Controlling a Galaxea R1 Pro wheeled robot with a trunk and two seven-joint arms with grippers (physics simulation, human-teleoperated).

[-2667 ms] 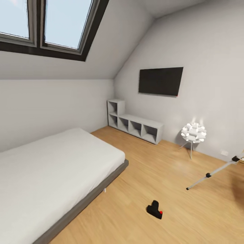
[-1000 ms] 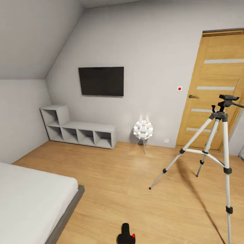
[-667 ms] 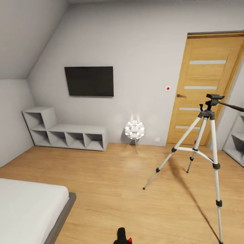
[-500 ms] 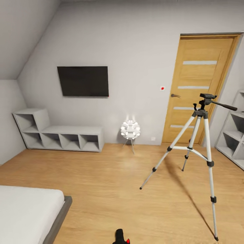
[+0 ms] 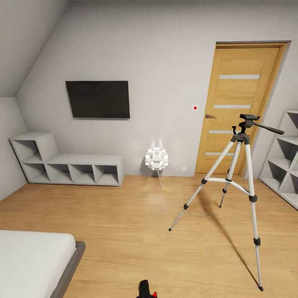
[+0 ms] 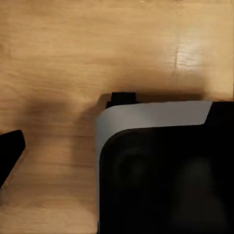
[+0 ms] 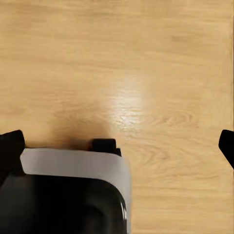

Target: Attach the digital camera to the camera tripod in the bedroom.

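silver-legged camera tripod point(image 5: 238, 182) (black joints), upright

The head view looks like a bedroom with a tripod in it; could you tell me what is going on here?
Nothing is being handled yet. The camera tripod stands on the wooden floor near the door, its head bare. The digital camera lies on the floor at the picture's bottom edge, apart from the tripod.

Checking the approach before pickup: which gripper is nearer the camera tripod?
Probably right. The camera tripod stands ahead on the robot's right; the right fingers and left fingers hang beside the base, over the floor.
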